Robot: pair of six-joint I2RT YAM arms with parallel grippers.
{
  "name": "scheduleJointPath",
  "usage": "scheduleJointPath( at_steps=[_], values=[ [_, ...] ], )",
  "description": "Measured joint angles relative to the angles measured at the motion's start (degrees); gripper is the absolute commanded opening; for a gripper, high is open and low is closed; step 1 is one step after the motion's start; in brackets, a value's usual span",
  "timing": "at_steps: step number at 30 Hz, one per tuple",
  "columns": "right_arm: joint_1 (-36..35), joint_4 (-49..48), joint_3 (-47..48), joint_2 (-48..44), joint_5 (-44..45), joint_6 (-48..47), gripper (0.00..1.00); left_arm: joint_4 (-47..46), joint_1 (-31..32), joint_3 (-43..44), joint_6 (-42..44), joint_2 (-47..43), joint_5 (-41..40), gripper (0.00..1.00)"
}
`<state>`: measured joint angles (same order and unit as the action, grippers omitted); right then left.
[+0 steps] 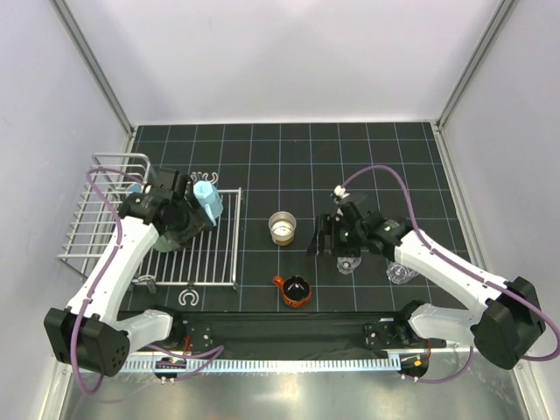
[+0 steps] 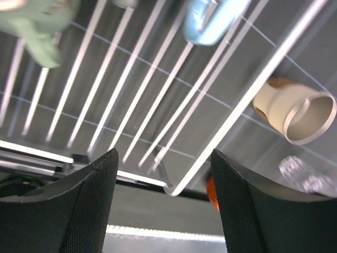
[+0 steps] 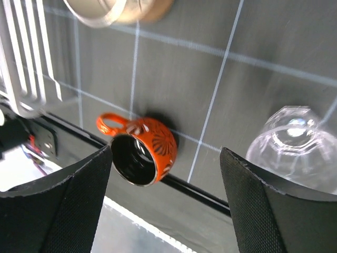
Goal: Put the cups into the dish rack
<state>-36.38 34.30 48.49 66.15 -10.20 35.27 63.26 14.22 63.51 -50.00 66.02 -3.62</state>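
Now, dish rack [image 1: 83,229]: white wire; only the top view shows its raised basket.
Left gripper [image 2: 164,174]: over the rack's slats, fingers apart, holding nothing.
Blue cup [image 1: 207,199]: on the rack's slats, beyond those fingers.
Orange cup [image 3: 139,150]: patterned, dark inside, right of the rack.
Right gripper [image 3: 167,158]: wide open, empty; the orange cup shows between its fingers, untouched.

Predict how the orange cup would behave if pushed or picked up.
The orange cup looks rigid and glossy, so probably slippery. It appears upright and squat, so it would likely slide rather than tip. Its side handle may make it spin when pushed.
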Motion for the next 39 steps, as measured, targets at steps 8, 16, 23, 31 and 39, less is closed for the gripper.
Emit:
scheduleJointPath(
  at_steps=[8,16,23,31,39],
  values=[
    [-11.23,-3.91,-4.26,6.03,2.71,4.55,0.83,-1.29,0.02,5.05,1.01,0.35,8.48,0.68],
    [-15.45,-4.11,-4.81,10.49,5.88,7.43,0.76,-3.74,1.75,6.10,0.28,2.12,14.56,0.68],
    [-16.22,-4.11,-4.74,11.23,6.80,7.32,0.60,-4.72,3.52,6.40,-1.92,2.32,17.59,0.67],
    [-17.59,-3.48,-3.17,15.15,6.62,6.56,0.35,-4.76,4.17,9.29,-3.76,2.60,19.85,0.68],
    [-17.94,-2.45,-1.44,16.76,8.04,5.20,0.04,-4.72,4.28,11.26,-4.94,3.28,22.95,0.68]
  ],
)
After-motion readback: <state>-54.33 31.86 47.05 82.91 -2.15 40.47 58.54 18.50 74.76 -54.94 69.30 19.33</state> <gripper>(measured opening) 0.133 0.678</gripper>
